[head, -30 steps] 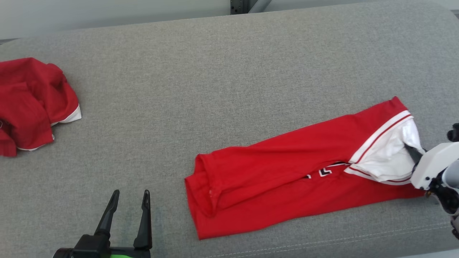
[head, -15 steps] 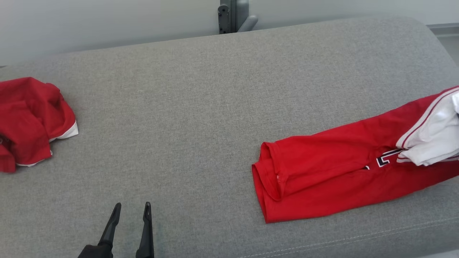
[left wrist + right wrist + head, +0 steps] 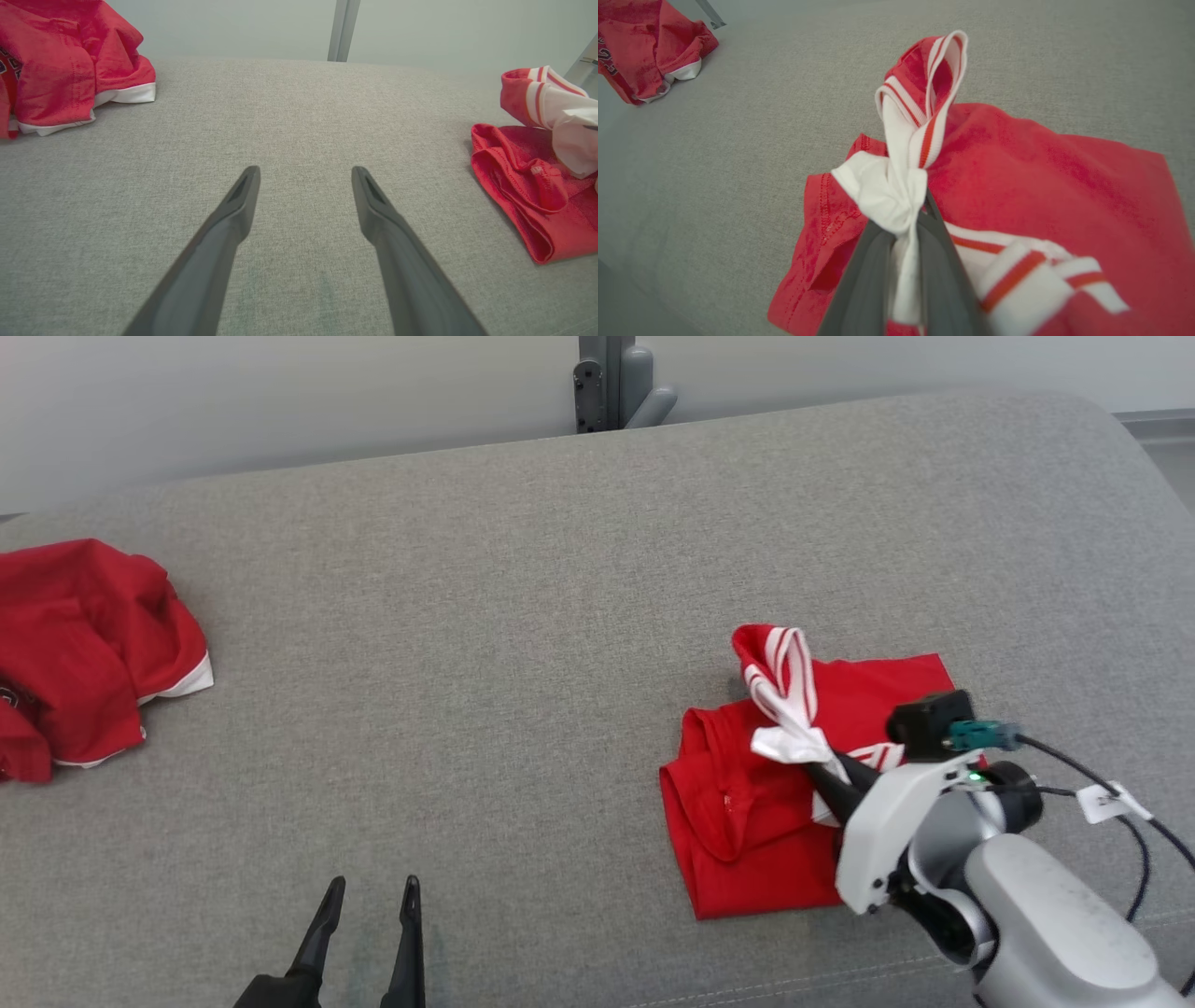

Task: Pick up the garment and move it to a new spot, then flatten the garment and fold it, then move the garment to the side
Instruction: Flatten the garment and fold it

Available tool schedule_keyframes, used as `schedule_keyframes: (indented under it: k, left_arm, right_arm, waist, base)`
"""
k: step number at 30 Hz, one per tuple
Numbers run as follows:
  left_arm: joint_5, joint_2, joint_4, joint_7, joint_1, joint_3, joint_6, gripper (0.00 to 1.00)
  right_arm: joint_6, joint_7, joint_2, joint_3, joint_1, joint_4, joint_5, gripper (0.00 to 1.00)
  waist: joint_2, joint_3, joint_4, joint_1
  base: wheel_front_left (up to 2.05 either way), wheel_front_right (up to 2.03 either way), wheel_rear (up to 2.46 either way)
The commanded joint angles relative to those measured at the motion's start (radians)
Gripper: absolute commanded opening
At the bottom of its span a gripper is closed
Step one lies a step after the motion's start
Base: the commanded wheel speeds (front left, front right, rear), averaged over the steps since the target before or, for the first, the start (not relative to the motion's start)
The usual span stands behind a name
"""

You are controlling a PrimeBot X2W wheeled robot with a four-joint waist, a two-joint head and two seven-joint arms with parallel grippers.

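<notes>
The garment (image 3: 747, 821) is a red jersey with white striped trim, lying folded on the grey cushion (image 3: 523, 616) at the right. My right gripper (image 3: 817, 767) is shut on its white trimmed end and holds that end above the folded red part. The pinched white cloth (image 3: 896, 196) bunches between the dark fingers (image 3: 864, 275), with the striped band (image 3: 934, 70) looping up beyond them. The same garment (image 3: 528, 186) lies at the right edge of the left wrist view. My left gripper (image 3: 369, 896) stands open over bare cushion at the lower left, fingers (image 3: 233, 219) apart with nothing between them.
A second red garment (image 3: 84, 653) lies crumpled at the cushion's far left, also seen as a red heap (image 3: 60, 65) and a small red pile (image 3: 649, 46). A grey metal post (image 3: 611, 383) rises behind the cushion's back edge. The cushion's front seam (image 3: 840, 961) runs near my right arm.
My right gripper has carried the garment's white trimmed end leftward over the red body, folding the long strip to about half its length. The camera also shifted. My left gripper stayed open.
</notes>
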Motion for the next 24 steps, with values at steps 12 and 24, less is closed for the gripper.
schedule_keyframes:
  k: [12,24]
  left_arm:
    - [0.009,-0.005,0.041,-0.003,-0.046,0.001,-0.012,1.0]
    - [-0.002,-0.006,0.035,-0.003,0.004,0.047,-0.003,1.0]
  right_arm:
    - [0.0,-0.011,0.178,0.099,-0.051,0.141,-0.135,0.0]
    - [-0.001,-0.062,0.115,0.04,0.053,-0.118,-0.217,1.0]
  waist:
    - [0.0087,0.009,0.066,0.0001]
    - [0.0087,-0.041,0.036,0.0001]
  base:
    - [0.0,0.0,0.0]
    - [0.0,0.0,0.0]
